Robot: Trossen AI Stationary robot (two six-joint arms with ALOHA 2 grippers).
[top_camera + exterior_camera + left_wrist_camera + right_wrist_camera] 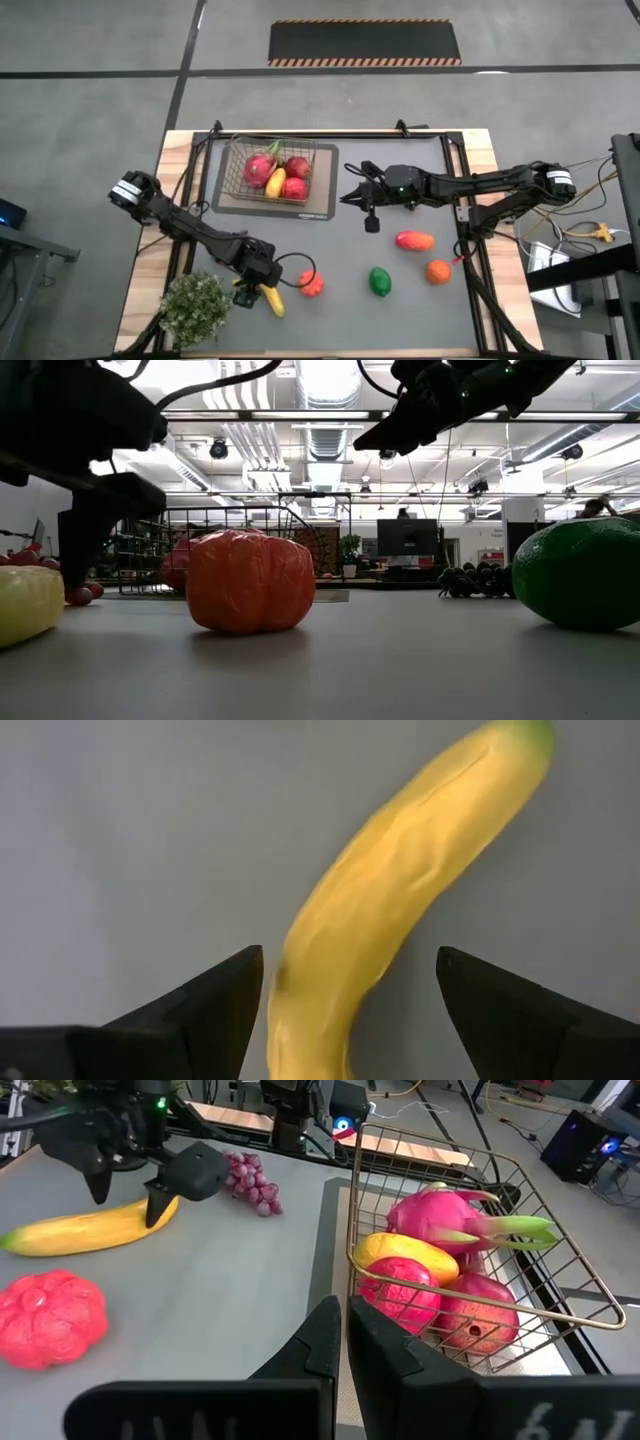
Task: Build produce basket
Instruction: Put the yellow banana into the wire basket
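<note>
**Left pincer straddles the banana; basket sits upper left of centre**

In your high view, the left pincer [256, 287] is at the lower left of the frame, over the near end of the yellow banana [271, 299]. Your left wrist view shows its 2 fingers [210, 1010] spread wide with the banana [400, 900] lying between them, neither finger touching it.

The right pincer [352, 197] hangs at centre frame, just right of the basket [270, 172]; your right wrist view shows its fingers [320, 1342] pressed together, holding nothing.

The basket stands upper left of centre on a flat mat [325, 205] and holds a pink dragon fruit [445, 1215], a yellow mango [405, 1252] and 2 red fruits [455, 1315].

Loose on the tabletop [420, 320] toward the lower right are a red pepper [312, 285], a green fruit [380, 282], an orange [438, 271] and a red-yellow mango [414, 241]. A potted plant [195, 305] sits at the lower left corner.
</note>
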